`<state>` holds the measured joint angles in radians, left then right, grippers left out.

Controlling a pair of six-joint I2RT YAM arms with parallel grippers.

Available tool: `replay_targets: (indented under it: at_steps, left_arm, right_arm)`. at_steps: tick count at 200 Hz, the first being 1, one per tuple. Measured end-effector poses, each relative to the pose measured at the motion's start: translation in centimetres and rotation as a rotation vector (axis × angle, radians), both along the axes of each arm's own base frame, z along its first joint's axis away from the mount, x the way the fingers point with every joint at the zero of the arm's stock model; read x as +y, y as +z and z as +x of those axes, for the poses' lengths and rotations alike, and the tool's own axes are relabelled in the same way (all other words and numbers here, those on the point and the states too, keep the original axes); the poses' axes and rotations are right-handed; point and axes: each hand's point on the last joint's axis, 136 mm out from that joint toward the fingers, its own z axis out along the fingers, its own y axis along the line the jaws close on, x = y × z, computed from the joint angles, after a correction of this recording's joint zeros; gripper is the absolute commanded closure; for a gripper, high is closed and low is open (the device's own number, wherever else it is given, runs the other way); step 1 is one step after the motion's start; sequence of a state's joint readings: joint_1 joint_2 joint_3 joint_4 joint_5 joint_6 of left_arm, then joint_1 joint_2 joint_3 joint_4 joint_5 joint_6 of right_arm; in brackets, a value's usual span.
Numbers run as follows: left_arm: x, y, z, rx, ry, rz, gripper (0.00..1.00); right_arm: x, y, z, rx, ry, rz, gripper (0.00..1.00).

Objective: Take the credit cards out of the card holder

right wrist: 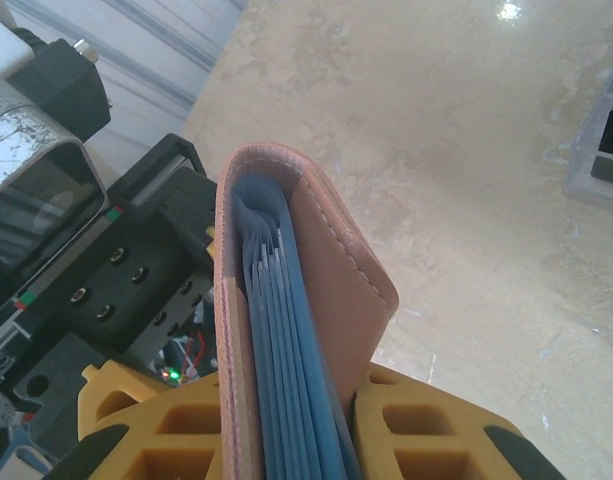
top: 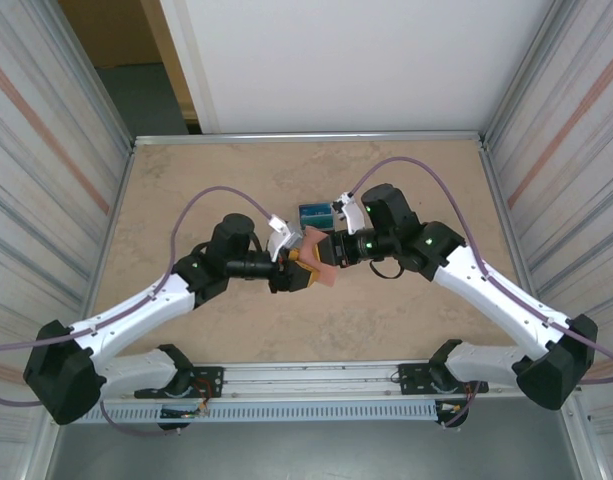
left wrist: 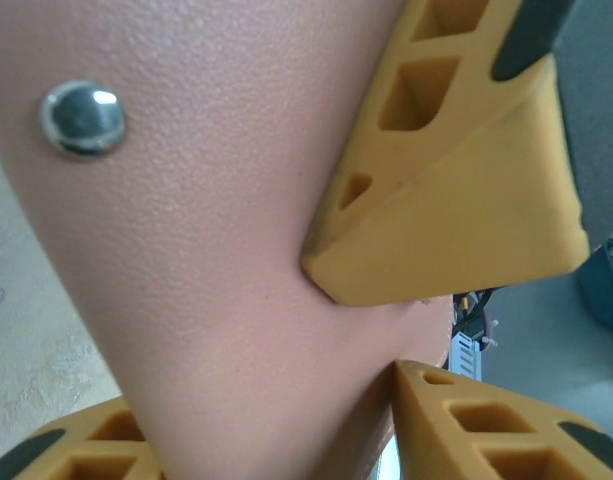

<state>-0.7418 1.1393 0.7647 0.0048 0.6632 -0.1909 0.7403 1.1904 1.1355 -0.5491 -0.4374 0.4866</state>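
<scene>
Salmon-pink card holder (top: 319, 268) — held above the desk (top: 406, 320), mid-desk, between the two arms. It was partly open, with the folded end pointing away from the right claw and pale blue leaves packed between the covers.

Right claw (right wrist: 276, 425): closed on the card holder, one finger against each cover.

Left claw (left wrist: 261, 400): fingers on either side of one pink cover, below the metal snap (left wrist: 83, 118). Whether they were pressing it or only bracketing it could not be told.

Credit cards (right wrist: 286, 340): blue edges showed stacked inside the covers. Cards and pocket leaves could not be told apart, and no card was seen drawn out.

Also present: a stand of teal cards (top: 314, 213) on the desk just behind the claws, not part of the job.

Progress, as judged: early — the holder was lifted and steadied, nothing had been extracted, and every card was left to pull.
</scene>
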Motion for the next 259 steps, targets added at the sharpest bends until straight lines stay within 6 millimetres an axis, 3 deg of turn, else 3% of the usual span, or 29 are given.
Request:
replay_targets:
  at_steps: [29, 70, 120, 180, 216, 259]
  left_arm:
    - [-0.2, -0.6, -0.1, 0.038, -0.004, 0.01, 0.73]
    - [-0.4, -0.7, -0.3, 0.038, -0.014, 0.008, 1.0]
    - [-0.5, 0.0, -0.1, 0.004, 0.003, -0.002, 1.0]
    - [0.1, 0.1, 0.4, -0.025, 0.078, -0.035, 1.0]
    - [0.6, -0.9, 1.2, 0.0, 0.154, -0.031, 1.0]
    - [1.5, -1.5, 2.5, 0.008, 0.267, -0.033, 1.0]
  right_arm:
    - [-0.1, -0.7, 0.0, 0.0, 0.01, -0.028, 0.75]
    - [-0.3, -0.9, 0.5, -0.004, -0.01, -0.051, 0.46]
    - [-0.8, -0.1, 0.9, -0.053, -0.05, -0.055, 0.25]
    - [-3.4, 2.8, 2.3, -0.194, -0.212, -0.015, 0.34]
    - [-4.4, 2.1, 2.5, -0.215, -0.311, -0.027, 0.38]
    - [-3.1, 1.6, 1.9, -0.215, -0.322, -0.043, 0.54]
